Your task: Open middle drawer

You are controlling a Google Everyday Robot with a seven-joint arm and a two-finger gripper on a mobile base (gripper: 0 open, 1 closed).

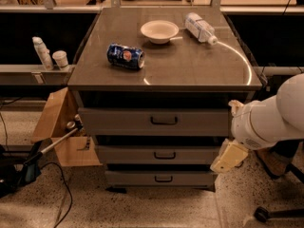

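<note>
Grey metal fronts are stacked three high under the desk (190,68). The middle drawer (128,154) is seen between the top drawer (114,121) and the bottom drawer (133,178). It appears shut, with its dark bar handle (164,155) at the centre of the front.

The arm (273,115), white and bulky, is seen entering from the right edge of the view, angled down and to the left beside the right side of the drawer stack. At its lower end the gripper (229,156) — a pale yellowish piece — is held tilted, tip down and to the left. It is placed at the height of the middle drawer, just beside that drawer's right end; contact with the front cannot be confirmed. The gripper is fully open. The handle is well apart from it, toward the left.

On the desk a blue can (125,56) is laid on its side, with a white bowl (159,31) set behind it. A clear bottle (200,27) is laid on its side near the back right corner. A cardboard box (52,120) is seen low on the left — close beside the drawers.
</note>
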